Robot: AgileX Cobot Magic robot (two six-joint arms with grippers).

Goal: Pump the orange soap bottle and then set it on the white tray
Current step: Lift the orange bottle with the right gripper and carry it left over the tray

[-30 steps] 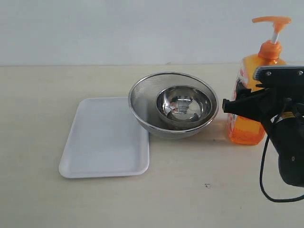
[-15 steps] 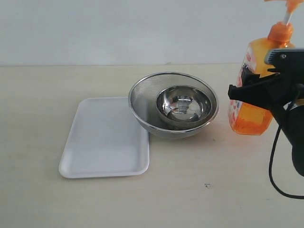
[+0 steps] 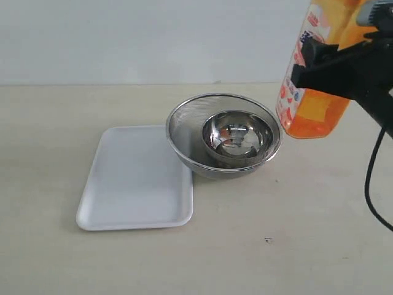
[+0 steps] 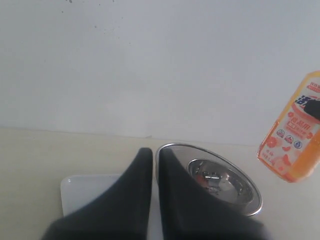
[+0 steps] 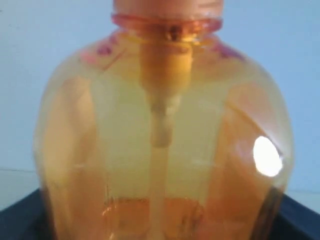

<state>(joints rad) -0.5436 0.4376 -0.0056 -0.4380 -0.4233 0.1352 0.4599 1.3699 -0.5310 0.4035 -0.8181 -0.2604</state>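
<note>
The orange soap bottle [image 3: 310, 92] hangs tilted in the air at the upper right of the exterior view, clear of the table, its pump head cut off by the frame's top. My right gripper [image 3: 328, 67] is shut on its body. In the right wrist view the bottle [image 5: 160, 140] fills the picture, with the dip tube showing inside. The left wrist view catches the bottle [image 4: 292, 135] aloft beside the bowls. The white tray [image 3: 138, 178] lies flat on the table's left. My left gripper [image 4: 154, 160] is shut, holding nothing, short of the tray [image 4: 85, 192].
A steel mesh bowl [image 3: 184, 132] with a smaller steel bowl [image 3: 238, 136] inside stands between the tray and the bottle, touching the tray's right rim. A black cable [image 3: 371, 184] hangs from the right arm. A pale wall stands behind the table.
The right gripper has lifted the bottle off the table, up and slightly leftward, tilting it; its pump head has left the frame. The tray and bowls have not moved.
</note>
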